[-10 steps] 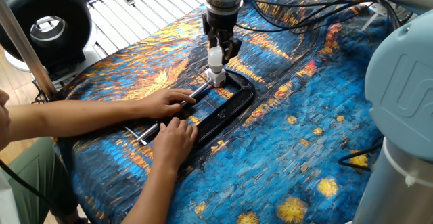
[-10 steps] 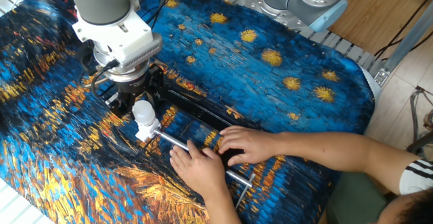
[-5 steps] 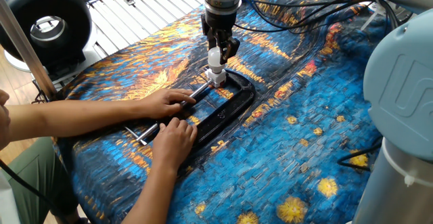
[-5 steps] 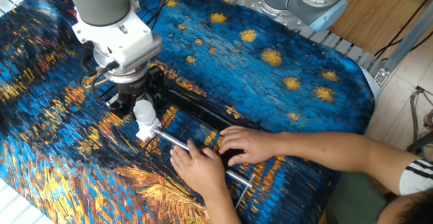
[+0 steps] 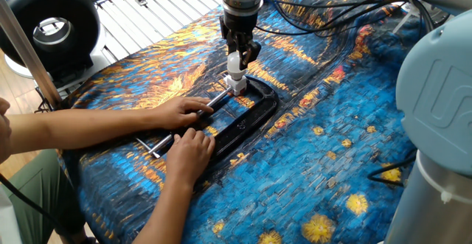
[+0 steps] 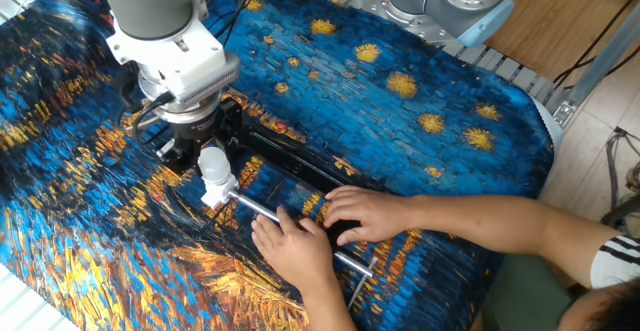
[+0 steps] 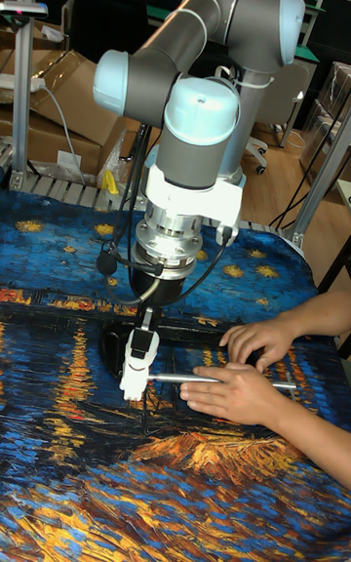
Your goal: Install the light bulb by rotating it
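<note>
Barely any change vs 1 s ago — hand only just clenched on the light bulb, upright on its white socket in the black C-clamp mid-tabletop — prob. slow screwing-in w/ turns left.

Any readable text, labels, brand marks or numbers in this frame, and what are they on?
No text can be read in any view.
Embossed relief, possibly a logo, on the grey robot housing in one fixed view: partly cut off, not legible.
The light bulb, gripper and black C-clamp show no visible markings.
</note>
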{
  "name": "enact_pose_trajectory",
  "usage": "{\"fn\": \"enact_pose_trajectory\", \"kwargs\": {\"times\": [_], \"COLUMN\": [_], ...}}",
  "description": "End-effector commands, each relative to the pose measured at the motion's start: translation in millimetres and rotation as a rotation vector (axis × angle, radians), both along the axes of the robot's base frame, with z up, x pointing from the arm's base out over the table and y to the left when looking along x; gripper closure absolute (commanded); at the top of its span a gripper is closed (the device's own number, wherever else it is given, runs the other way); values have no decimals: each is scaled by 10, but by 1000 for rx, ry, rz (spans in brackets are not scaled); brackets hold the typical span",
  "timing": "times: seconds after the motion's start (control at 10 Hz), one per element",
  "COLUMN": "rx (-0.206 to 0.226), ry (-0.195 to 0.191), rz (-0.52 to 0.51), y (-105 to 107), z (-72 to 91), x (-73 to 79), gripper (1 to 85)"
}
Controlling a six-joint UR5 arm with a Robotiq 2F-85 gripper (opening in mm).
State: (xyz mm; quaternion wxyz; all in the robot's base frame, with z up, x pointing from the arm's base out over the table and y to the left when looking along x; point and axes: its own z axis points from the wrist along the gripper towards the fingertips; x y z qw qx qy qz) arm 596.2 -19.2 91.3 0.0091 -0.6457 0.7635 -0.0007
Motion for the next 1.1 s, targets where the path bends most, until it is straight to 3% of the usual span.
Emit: {"fn": "enact_pose_trajectory", "kwargs": {"times": [0.0,0.2,0.4,0.7,0.8,1.0], "rx": [-3,-17,6,27,33,85], "ry": [-12,-32,-45,-43,-39,-33], "rz": [-24,-53,-100,-189,-243,-477], "y": [-24,-28,79,38,-6,-1], "z": [18,26,-11,-7,34,90], "x": [34,56,59,52,62,92], "gripper": [490,570,607,650,677,693]}}
